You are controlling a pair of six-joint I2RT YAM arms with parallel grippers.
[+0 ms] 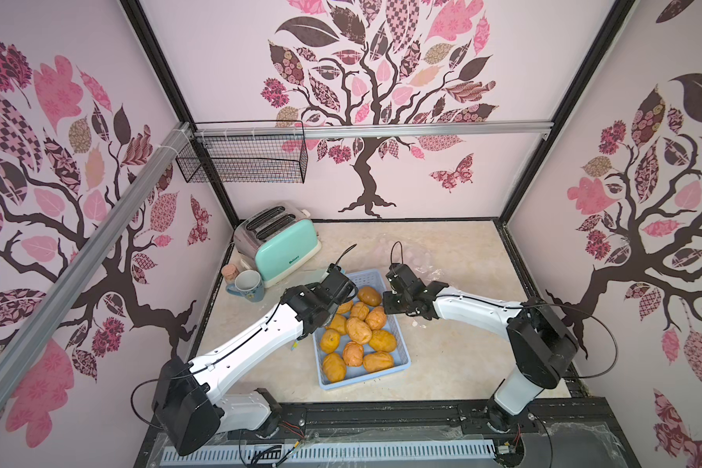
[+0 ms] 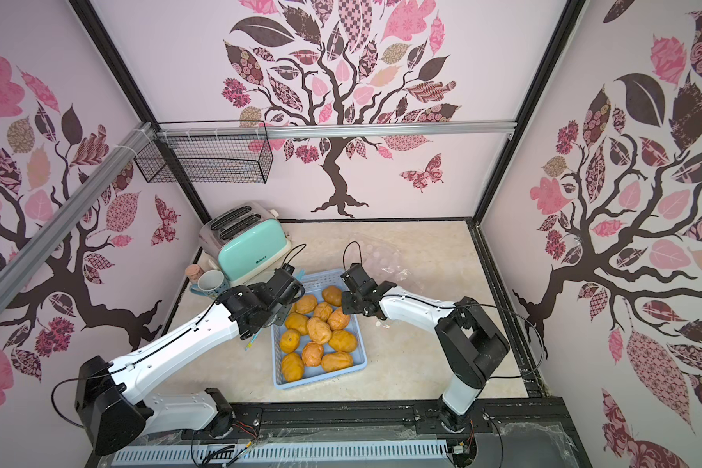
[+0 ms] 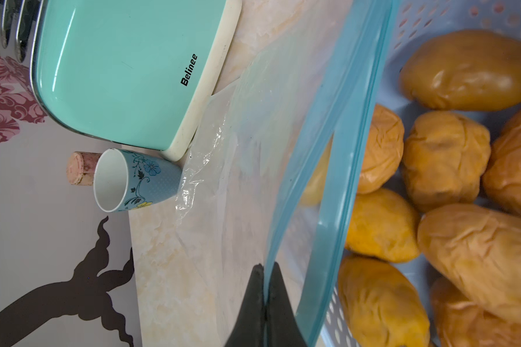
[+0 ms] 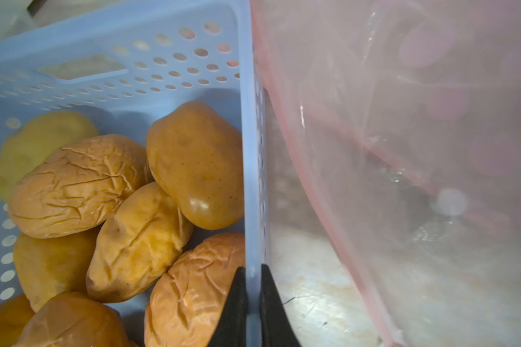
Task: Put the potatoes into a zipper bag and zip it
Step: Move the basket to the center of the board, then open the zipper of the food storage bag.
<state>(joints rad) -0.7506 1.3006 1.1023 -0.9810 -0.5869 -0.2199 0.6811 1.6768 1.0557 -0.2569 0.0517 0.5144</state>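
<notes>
Left end effector: black fingers pressed together on the lip of the zipper bag.
Bag: blue-edged, mouth partly open, lip raised along the basket wall; its clear film trails over the table.
Potatoes: about a dozen, orange-tan and wrinkled, all lying in the pale blue basket between the two end effectors.
Right end effector: clamped on the basket's wall rim, one finger inside next to a potato, one outside.
Pink-edged bag: clear, just outside that end effector, beside the basket's outer wall.
Left arm: forearm slopes up from its base, wrist bent down at the basket's far left corner.
Right arm: elbow raised, forearm reaching across to the basket's far right rim.
Beyond the left end effector: mint toaster, flowered mug, cork.
</notes>
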